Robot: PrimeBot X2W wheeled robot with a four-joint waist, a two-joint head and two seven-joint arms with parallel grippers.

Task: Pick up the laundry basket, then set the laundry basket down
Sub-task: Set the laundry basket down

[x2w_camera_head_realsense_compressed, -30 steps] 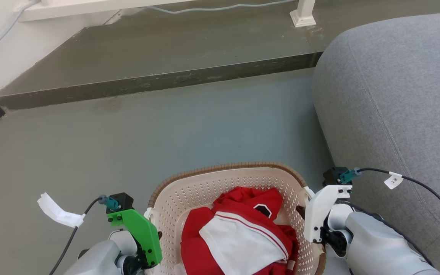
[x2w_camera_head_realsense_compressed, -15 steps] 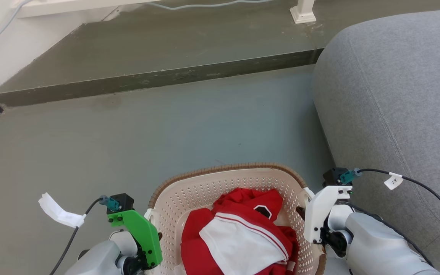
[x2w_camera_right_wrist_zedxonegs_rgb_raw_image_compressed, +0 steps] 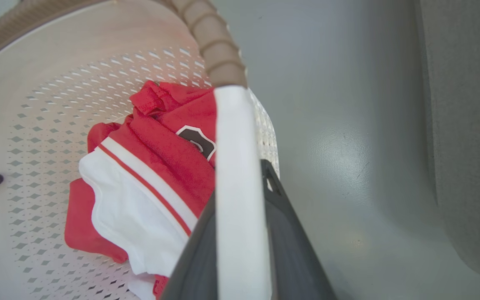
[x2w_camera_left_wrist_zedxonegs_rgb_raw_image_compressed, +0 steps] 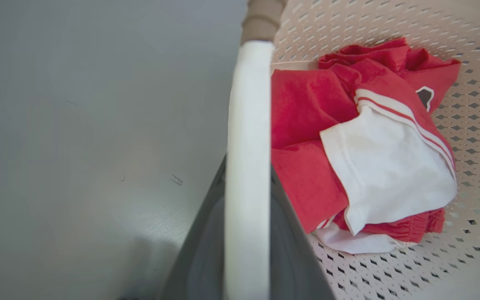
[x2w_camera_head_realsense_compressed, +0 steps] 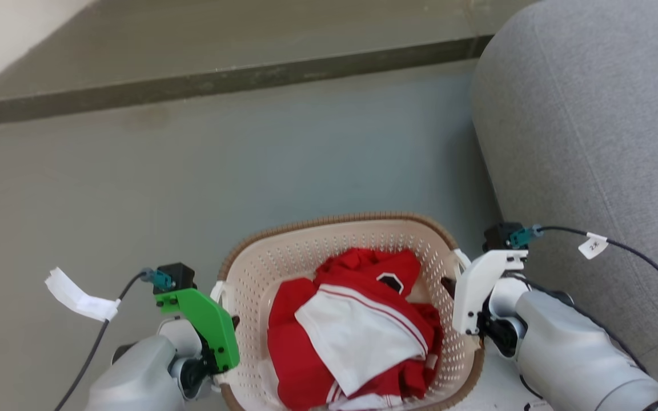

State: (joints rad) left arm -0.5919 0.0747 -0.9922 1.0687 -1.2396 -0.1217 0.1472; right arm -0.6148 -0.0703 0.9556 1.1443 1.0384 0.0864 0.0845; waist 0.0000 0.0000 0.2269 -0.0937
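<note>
Cream plastic with a brown rim, the basket (x2w_camera_head_realsense_compressed: 340, 220) hangs or rests near the robot between both arms, over the grey floor (x2w_camera_head_realsense_compressed: 192, 171) and just left of the sofa (x2w_camera_head_realsense_compressed: 592, 114). I cannot tell whether its base touches the floor. The left gripper (x2w_camera_left_wrist_zedxonegs_rgb_raw_image_compressed: 247, 175) is clamped on the white left handle (x2w_camera_left_wrist_zedxonegs_rgb_raw_image_compressed: 248, 104), and the right gripper (x2w_camera_right_wrist_zedxonegs_rgb_raw_image_compressed: 240, 183) is clamped on the right handle (x2w_camera_right_wrist_zedxonegs_rgb_raw_image_compressed: 236, 133). Each bar runs between two dark fingers.

The risks, as I judge them:
- The handles are smooth, so one may slip or swivel in the fingers.
- If one arm drops faster than the other, the basket will tilt.
- The right forearm is close to the sofa and may brush it.

Inside the basket lie red and white clothes (x2w_camera_head_realsense_compressed: 357, 331), heaped toward the near side and below the rim, so a tilt would slide them.
</note>
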